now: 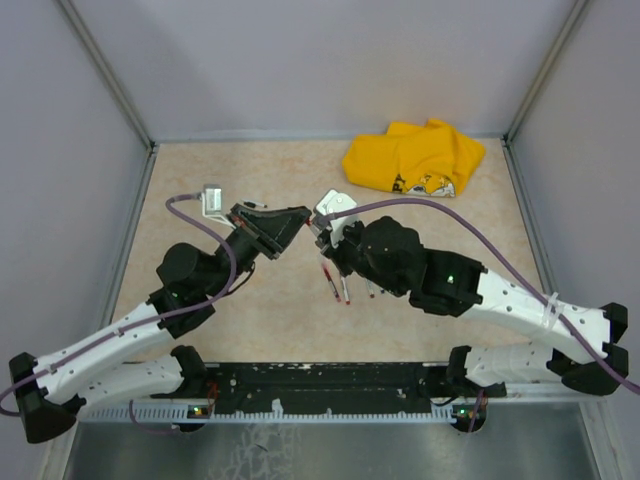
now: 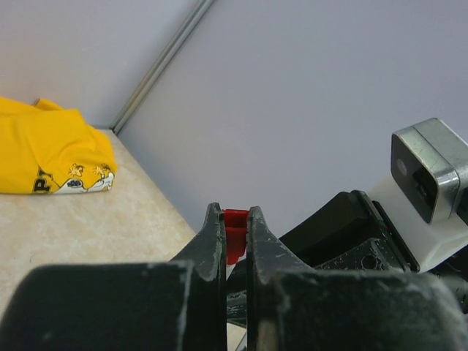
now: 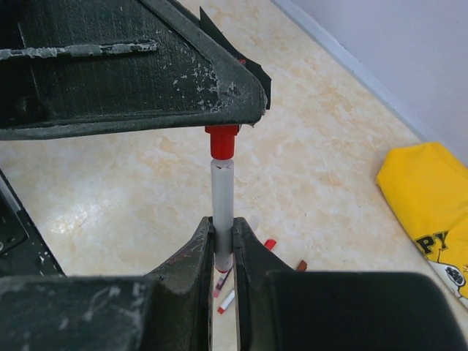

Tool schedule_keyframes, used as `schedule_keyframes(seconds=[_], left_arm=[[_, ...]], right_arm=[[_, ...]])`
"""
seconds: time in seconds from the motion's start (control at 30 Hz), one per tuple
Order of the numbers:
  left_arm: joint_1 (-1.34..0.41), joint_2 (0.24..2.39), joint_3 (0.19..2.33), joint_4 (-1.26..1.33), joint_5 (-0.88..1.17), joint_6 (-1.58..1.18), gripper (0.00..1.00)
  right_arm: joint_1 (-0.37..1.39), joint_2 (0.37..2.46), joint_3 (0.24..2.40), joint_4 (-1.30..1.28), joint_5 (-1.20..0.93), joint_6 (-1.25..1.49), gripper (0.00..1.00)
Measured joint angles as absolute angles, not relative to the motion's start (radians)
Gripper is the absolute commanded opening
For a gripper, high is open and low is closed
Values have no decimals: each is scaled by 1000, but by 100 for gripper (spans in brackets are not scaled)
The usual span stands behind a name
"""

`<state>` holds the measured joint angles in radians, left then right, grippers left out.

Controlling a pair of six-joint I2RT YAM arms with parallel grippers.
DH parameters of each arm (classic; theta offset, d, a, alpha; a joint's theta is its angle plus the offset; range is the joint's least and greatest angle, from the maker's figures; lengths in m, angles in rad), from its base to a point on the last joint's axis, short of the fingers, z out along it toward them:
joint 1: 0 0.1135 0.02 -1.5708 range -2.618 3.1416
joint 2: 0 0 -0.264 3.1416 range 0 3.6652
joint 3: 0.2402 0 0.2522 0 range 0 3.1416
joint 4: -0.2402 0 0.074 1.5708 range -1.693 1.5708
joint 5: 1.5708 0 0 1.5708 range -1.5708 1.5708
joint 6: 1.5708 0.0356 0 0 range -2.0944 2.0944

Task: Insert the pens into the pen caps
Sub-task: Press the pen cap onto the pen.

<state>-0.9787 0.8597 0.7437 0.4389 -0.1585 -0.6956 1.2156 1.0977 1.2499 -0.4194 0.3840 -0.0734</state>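
Observation:
My left gripper (image 2: 235,219) is shut on a red pen cap (image 2: 235,232), held above the table mid-scene (image 1: 298,222). My right gripper (image 3: 223,234) is shut on a white-barrelled pen (image 3: 222,208). The pen's tip end sits inside the red cap (image 3: 222,140), which the left fingers (image 3: 183,88) hold. The two grippers meet tip to tip in the top view (image 1: 312,228). Other pens (image 1: 340,284) lie on the table below the right gripper, and loose pens (image 3: 227,300) and small red caps (image 3: 270,244) show under the right jaws.
A crumpled yellow cloth (image 1: 415,158) lies at the back right, also in the left wrist view (image 2: 51,153) and right wrist view (image 3: 431,205). Grey walls enclose the beige table (image 1: 250,180). A black rail (image 1: 320,385) runs along the near edge.

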Motion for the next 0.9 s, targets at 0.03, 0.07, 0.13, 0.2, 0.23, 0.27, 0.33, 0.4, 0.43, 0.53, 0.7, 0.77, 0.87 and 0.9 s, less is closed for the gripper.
schedule_keyframes(seconds=[0.03, 0.07, 0.13, 0.2, 0.23, 0.27, 0.33, 0.4, 0.43, 0.53, 0.7, 0.77, 0.87, 0.9], left_arm=[[-979, 863, 749, 440, -160, -694, 0], [-979, 866, 753, 442, -162, -691, 0], [-980, 871, 762, 443, -166, -688, 0], [-984, 876, 768, 443, -170, -683, 0], [-987, 876, 770, 441, -172, -682, 0], [-991, 878, 772, 439, -175, -679, 0], [-997, 881, 772, 438, -183, -675, 0], [-1005, 886, 774, 430, -192, -670, 0], [-1007, 888, 776, 426, -195, -667, 0], [-1012, 892, 781, 406, -199, -656, 0], [-1019, 904, 799, 369, -198, -636, 0], [-1021, 908, 804, 355, -198, -628, 0], [-1024, 910, 810, 340, -194, -619, 0], [-1024, 910, 812, 337, -193, -614, 0]], right_arm=[[1214, 1100, 1259, -423, 384, -80, 0], [1214, 1103, 1266, -424, 386, -85, 0], [1213, 1106, 1281, -433, 389, -94, 0], [1212, 1107, 1293, -446, 389, -100, 0], [1212, 1107, 1297, -453, 388, -102, 0], [1212, 1107, 1299, -459, 388, -104, 0], [1212, 1107, 1304, -472, 388, -104, 0], [1211, 1107, 1305, -485, 388, -104, 0], [1209, 1107, 1305, -490, 388, -103, 0], [1208, 1107, 1306, -508, 387, -100, 0], [1204, 1107, 1306, -534, 385, -87, 0], [1201, 1107, 1306, -545, 383, -84, 0], [1201, 1107, 1307, -552, 383, -81, 0], [1201, 1107, 1307, -554, 382, -80, 0]])
